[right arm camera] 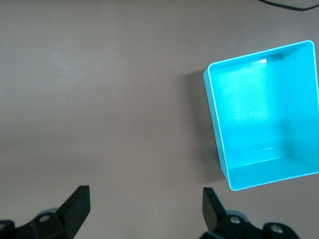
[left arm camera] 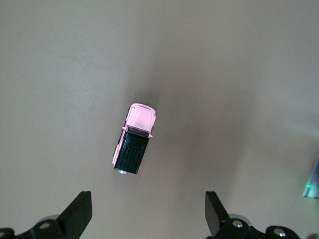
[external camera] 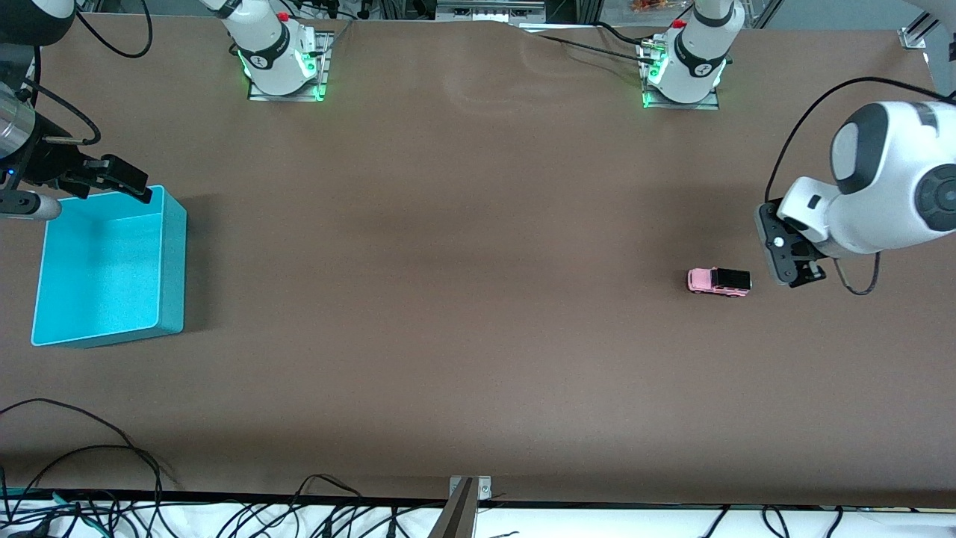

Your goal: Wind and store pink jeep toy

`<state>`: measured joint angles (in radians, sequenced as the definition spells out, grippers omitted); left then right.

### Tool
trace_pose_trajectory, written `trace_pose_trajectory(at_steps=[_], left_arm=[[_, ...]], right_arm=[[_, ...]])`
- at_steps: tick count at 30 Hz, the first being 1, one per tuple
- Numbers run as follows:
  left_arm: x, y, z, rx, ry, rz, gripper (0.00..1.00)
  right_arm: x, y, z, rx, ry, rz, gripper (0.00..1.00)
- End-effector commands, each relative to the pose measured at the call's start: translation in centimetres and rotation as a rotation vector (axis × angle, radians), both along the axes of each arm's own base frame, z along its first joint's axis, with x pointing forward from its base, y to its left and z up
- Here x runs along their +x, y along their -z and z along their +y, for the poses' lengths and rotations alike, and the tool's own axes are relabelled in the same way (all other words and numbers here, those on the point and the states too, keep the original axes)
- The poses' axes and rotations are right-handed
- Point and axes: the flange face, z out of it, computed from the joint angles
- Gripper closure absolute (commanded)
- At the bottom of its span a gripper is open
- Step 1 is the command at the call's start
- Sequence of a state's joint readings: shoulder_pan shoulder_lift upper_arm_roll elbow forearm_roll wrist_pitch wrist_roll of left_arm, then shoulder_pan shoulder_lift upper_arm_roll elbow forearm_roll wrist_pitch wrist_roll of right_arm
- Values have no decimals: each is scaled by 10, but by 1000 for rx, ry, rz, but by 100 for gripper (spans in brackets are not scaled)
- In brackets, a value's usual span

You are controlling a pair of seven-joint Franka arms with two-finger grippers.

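Observation:
The pink jeep toy (external camera: 718, 282) (left arm camera: 134, 144) stands on its wheels on the brown table toward the left arm's end, with a pink front and a black roof and rear. My left gripper (external camera: 799, 270) (left arm camera: 148, 219) hangs open in the air just beside the jeep's black rear, nothing between its fingers (left arm camera: 79, 215). The turquoise bin (external camera: 173, 254) (right arm camera: 215, 124) sits empty at the right arm's end. Above the table, by the bin's farther corner, my right gripper (external camera: 123, 181) (right arm camera: 144, 211) is open and holds nothing.
The two arm bases (external camera: 282, 56) (external camera: 683, 63) stand along the farther edge of the table. Loose black cables (external camera: 89, 478) lie along the nearer edge, with a metal bracket (external camera: 469, 489) at its middle. Bare brown tabletop stretches between bin and jeep.

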<state>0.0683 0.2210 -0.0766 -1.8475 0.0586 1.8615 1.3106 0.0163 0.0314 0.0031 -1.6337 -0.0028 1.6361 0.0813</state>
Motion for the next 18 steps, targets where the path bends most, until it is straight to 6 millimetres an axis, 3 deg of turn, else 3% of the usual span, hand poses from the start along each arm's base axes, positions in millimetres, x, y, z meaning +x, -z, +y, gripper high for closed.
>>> trace_pose_trajectory(at_steps=[1,9,18], left_arm=[[-16,43,2,5,80,-26,0],[-25,110,1,-23,169,-95,0],[-15,155,17,-44,305,-132,0]], right_arm=[[-1,-7,0,5,-8,-3,0],[-1,-7,0,5,-8,-4,0],[-1,-8,0,5,-8,-7,0]])
